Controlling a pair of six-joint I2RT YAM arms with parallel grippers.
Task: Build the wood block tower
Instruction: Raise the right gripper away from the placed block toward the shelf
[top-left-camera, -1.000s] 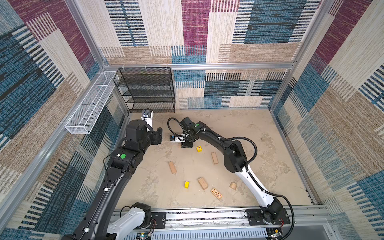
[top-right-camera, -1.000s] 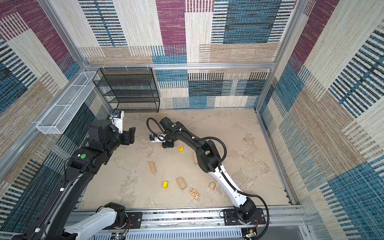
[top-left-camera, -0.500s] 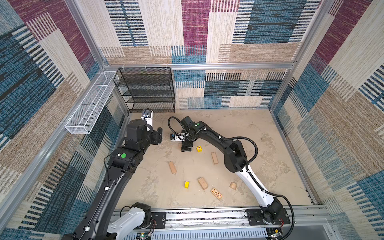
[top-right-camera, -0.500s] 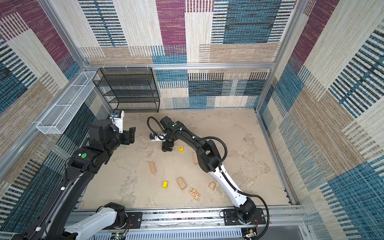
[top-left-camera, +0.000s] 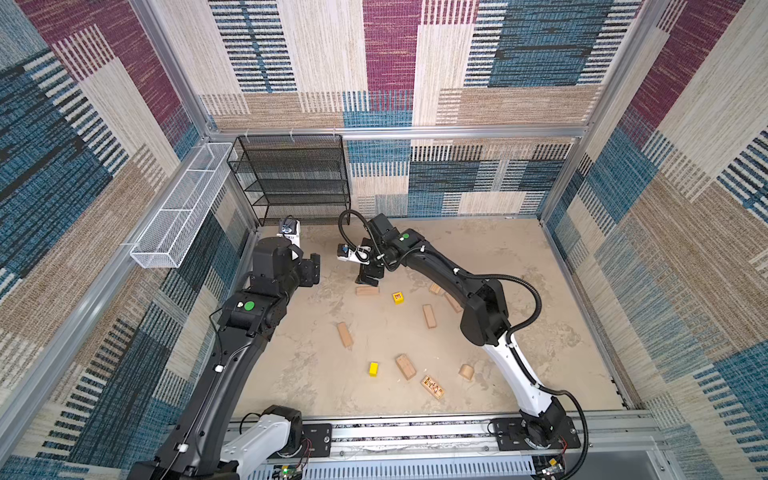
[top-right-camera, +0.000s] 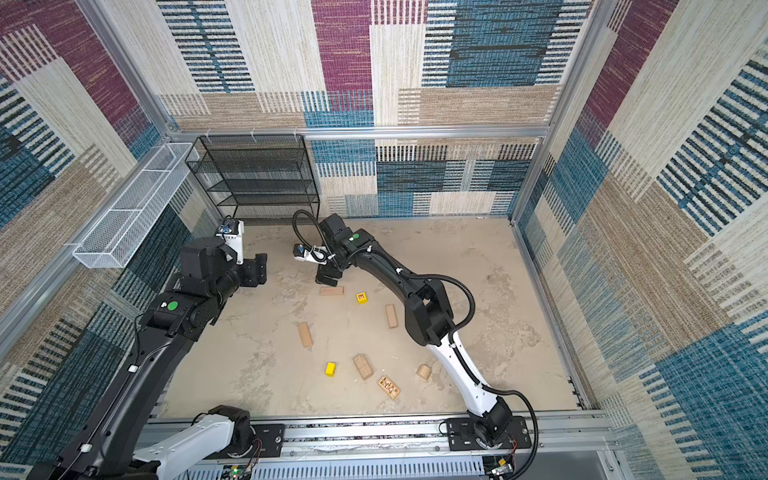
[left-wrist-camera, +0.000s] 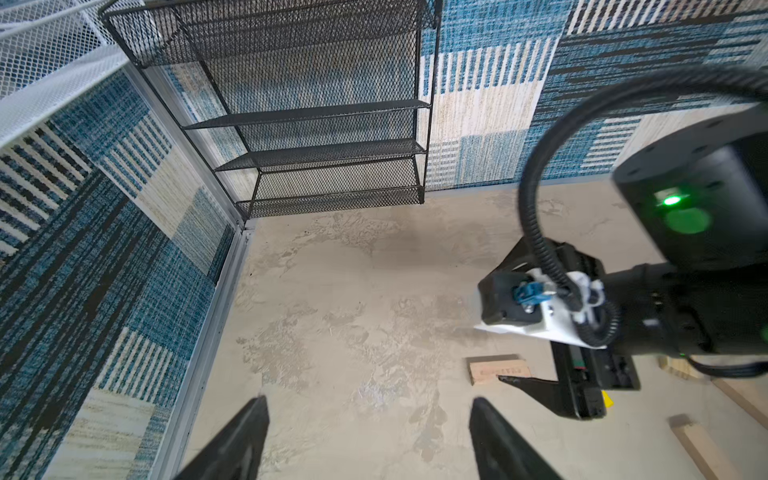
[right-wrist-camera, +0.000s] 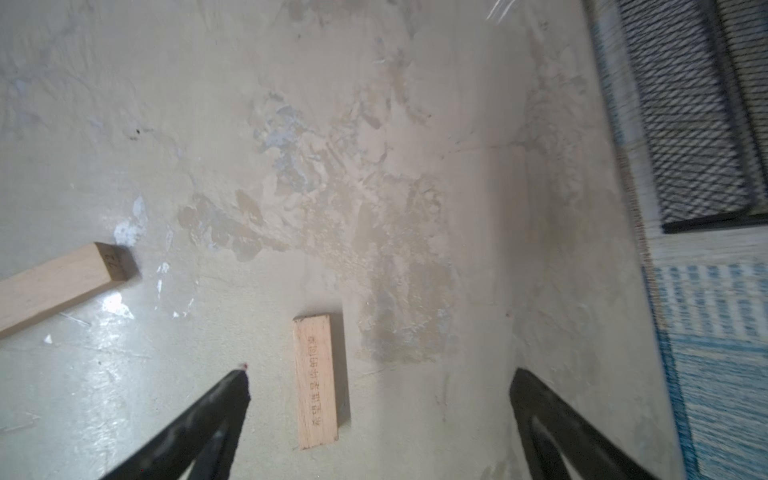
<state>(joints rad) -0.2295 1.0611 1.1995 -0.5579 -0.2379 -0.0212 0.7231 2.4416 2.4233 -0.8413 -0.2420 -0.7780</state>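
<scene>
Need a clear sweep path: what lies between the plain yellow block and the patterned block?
A tan block lies between the plain yellow block and the patterned block, touching neither; both top views show it.

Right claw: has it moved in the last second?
Yes. In a top view the right claw has drawn back slightly toward the black rack, off the tan block it covered earlier.

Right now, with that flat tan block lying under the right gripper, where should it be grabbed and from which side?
Grip the flat tan block at mid-length, across its narrow width, coming down from above. It lies flat with both long sides free, and the open right gripper straddles them. It sits nearer one finger, so I would centre first.
</scene>
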